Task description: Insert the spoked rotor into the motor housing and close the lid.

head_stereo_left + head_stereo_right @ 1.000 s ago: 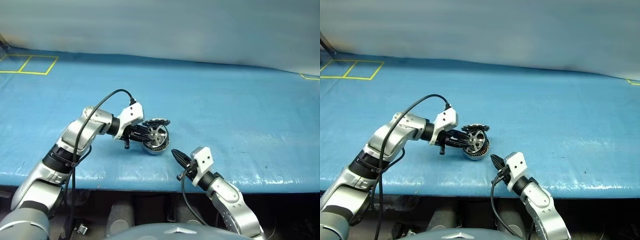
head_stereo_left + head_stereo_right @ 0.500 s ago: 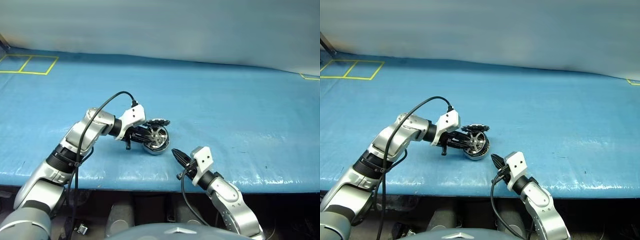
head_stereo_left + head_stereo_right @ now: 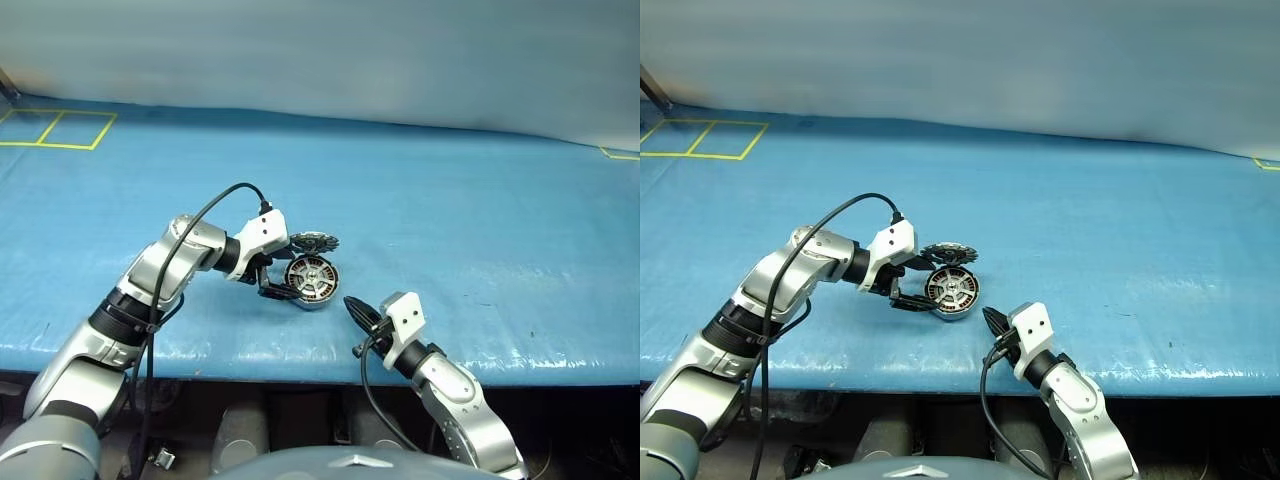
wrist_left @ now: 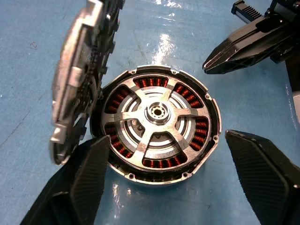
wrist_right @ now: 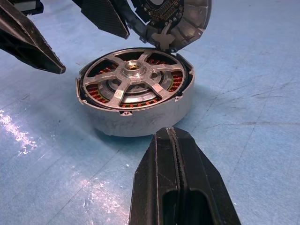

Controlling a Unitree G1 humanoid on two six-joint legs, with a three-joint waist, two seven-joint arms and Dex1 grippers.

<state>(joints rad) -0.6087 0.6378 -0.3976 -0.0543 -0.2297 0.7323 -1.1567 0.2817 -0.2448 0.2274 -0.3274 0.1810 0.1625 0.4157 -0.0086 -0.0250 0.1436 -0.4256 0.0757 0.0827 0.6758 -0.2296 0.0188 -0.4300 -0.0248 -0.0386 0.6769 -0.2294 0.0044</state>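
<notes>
Already the spoked rotor [image 4: 158, 123] sits inside the motor housing [image 4: 208, 154] at frame centre on the blue desk [image 3: 450, 220]; the lid [image 4: 77, 79] stands open, still to close. Left gripper [image 4: 173, 176] fingers, earlier clamping the rotor, now spread wide. Right gripper [image 5: 174, 140] fingers pressed together, empty.

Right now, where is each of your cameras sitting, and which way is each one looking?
Left eye and right eye views: on the head, looking forward and down over the blue table; both arms show.
Left wrist view: on the left arm, looking down between the open left gripper at the motor housing, the spoked rotor seated in it, the lid raised.
Right wrist view: on the right arm, looking low across the table past the shut right gripper.
Shared: both wrist views show the same housing, and each shows the other gripper.
</notes>
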